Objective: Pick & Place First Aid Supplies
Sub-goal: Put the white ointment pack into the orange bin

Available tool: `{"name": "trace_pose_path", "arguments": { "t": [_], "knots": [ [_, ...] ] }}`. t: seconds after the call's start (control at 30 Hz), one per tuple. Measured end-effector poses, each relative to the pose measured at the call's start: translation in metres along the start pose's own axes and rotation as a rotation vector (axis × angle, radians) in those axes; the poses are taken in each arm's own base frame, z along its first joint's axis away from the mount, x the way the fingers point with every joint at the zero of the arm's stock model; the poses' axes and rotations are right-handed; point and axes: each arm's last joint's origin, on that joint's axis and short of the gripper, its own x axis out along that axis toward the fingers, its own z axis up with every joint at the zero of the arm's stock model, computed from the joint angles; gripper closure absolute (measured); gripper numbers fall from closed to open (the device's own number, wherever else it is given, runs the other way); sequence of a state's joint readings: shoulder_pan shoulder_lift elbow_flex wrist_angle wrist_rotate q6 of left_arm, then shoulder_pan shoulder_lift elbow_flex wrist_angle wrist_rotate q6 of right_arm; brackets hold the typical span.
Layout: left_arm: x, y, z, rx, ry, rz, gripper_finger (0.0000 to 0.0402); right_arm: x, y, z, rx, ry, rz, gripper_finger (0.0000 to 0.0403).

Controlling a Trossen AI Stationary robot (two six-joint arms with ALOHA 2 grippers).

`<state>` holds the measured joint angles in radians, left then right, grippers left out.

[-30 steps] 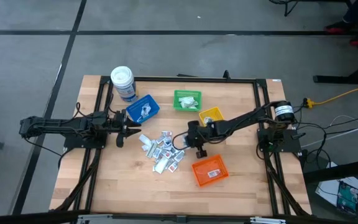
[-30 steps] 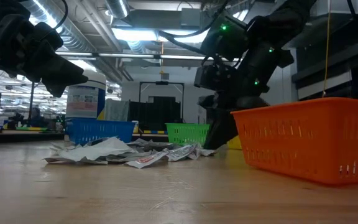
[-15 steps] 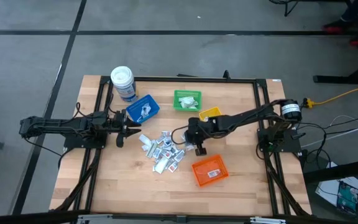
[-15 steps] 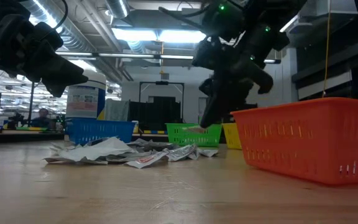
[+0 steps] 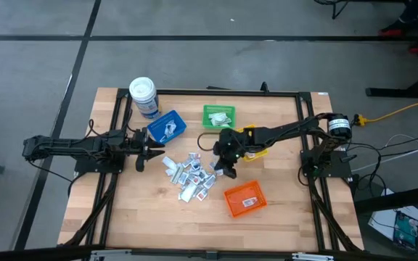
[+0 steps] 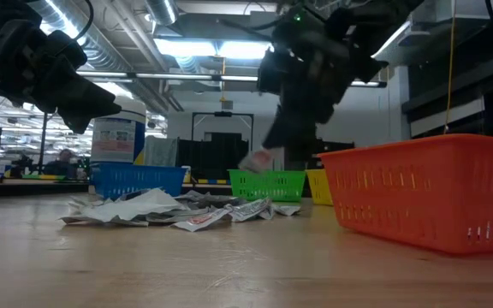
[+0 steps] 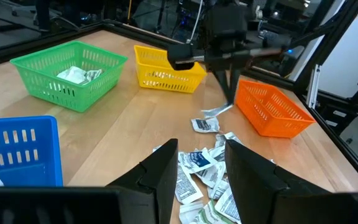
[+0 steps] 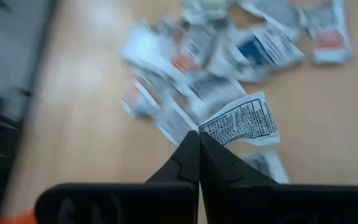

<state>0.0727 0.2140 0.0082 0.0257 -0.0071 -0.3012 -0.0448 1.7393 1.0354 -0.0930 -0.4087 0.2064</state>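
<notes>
Jaws of your right gripper (image 8: 199,138) pinch one packet (image 8: 240,121) by its corner above the pile (image 5: 191,176) at frame centre, so a swing could shake it loose. Your left gripper (image 5: 154,153) waits spread at centre left; count four bins, one jar (image 5: 144,96).

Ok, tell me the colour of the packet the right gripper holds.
White with black print, the packet pinched in the right gripper; right wrist view shows it best.
</notes>
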Motion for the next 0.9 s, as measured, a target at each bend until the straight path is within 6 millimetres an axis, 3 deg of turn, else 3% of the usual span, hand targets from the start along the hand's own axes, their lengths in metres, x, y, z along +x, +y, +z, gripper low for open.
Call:
{"name": "trace_pose_path", "arguments": {
  "t": [0.43, 0.9],
  "knots": [
    [0.000, 0.000, 0.000, 0.000, 0.000, 0.000, 0.0274, -0.013, 0.005, 0.028, 0.236, -0.101, 0.479, 0.0401],
    [0.000, 0.000, 0.000, 0.000, 0.000, 0.000, 0.0274, -0.014, 0.019, 0.027, 0.262, 0.019, 0.682, 0.0401]
  ]
}}
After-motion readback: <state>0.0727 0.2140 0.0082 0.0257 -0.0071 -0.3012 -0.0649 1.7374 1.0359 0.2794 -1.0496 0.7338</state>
